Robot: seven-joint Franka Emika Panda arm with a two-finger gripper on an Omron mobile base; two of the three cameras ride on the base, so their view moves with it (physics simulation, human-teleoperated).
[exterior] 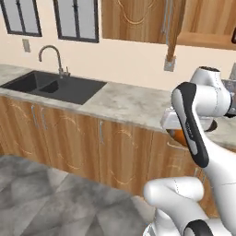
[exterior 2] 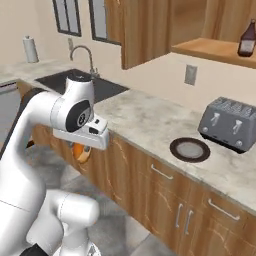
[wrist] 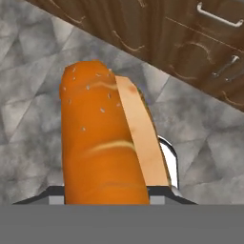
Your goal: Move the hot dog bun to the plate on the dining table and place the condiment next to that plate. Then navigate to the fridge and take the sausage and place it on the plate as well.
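My gripper (wrist: 112, 193) is shut on the hot dog bun (wrist: 102, 138), a golden-orange roll with a lighter cut edge and a finger showing on each side. The bun (exterior: 177, 134) peeks out orange under the white hand, in front of the wooden cabinet fronts and just below the counter edge. Seen from the right base, the bun (exterior 2: 81, 152) hangs under the gripper (exterior 2: 82, 149) above the grey floor. The dining table, the fridge and the sausage are out of view. A dark reddish bottle (exterior 2: 246, 37) with a pale label stands on a high shelf; I cannot tell whether it is the condiment.
A marble counter (exterior 2: 145, 120) runs along the wall with a black sink (exterior: 55, 86) and tap. On it lie a round dark plate (exterior 2: 190, 149) and a grey toaster (exterior 2: 230, 124). Wooden cabinets (exterior: 120, 154) stand below, and grey stone floor (exterior: 50, 198) lies before them.
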